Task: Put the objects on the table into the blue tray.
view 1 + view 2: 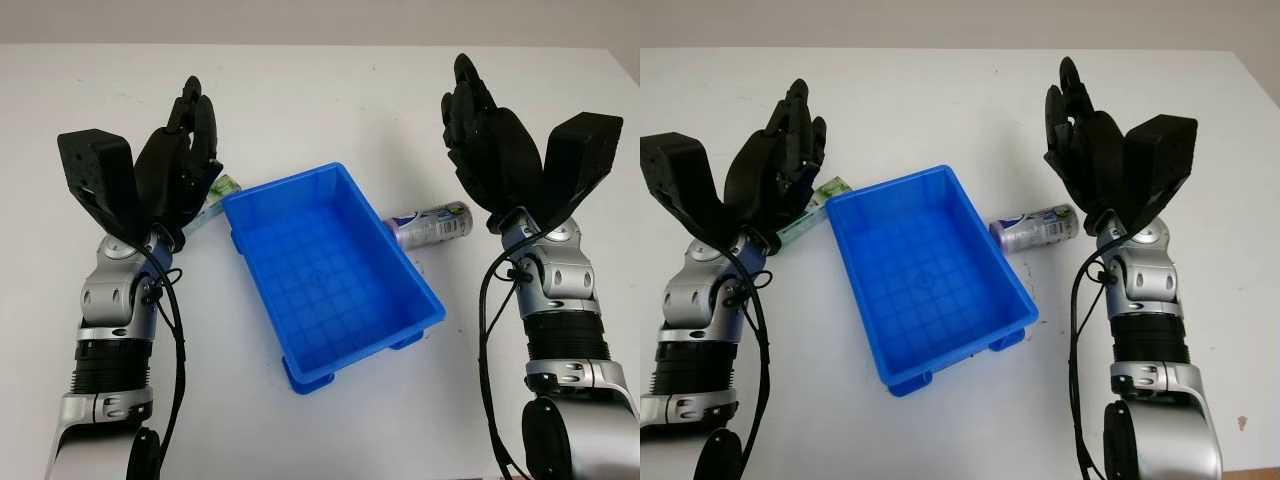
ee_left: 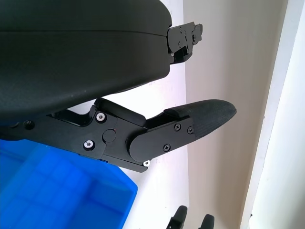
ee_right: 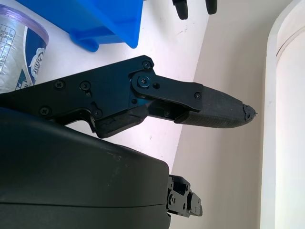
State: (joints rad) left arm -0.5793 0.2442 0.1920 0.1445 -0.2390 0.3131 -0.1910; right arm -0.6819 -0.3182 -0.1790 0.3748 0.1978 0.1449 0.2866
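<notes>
Blue plastic, the tray (image 1: pixel 330 275) sat empty at the middle of the white table (image 1: pixel 320 90), set at an angle. Two things lay outside it. A can (image 1: pixel 432 222) lay on its side just beside the tray's right wall, near its far corner. A green packet (image 1: pixel 812 210) lay by the far left corner, partly hidden behind the left hand (image 1: pixel 180 165).

Both hands were raised above the table and held nothing. The left hand hung over the packet; its fingers (image 1: pixel 197 120) were straight and pressed close together, pointing away from the robot. The right hand (image 1: pixel 490 140) hung just right of the can, its fingers (image 1: pixel 465 95) likewise straight and uncurled.

Judging by this, no pick had begun, and a first grasp was the step in hand. The can looked the easier start. It would likely roll if nudged, so the right hand would do best to come down across its length and close on the middle of the body, not push at one end. The tray wall stood close, so the lift should clear the rim before moving inward. The packet seemed flat and thin; a grip on its edge might suit it.
</notes>
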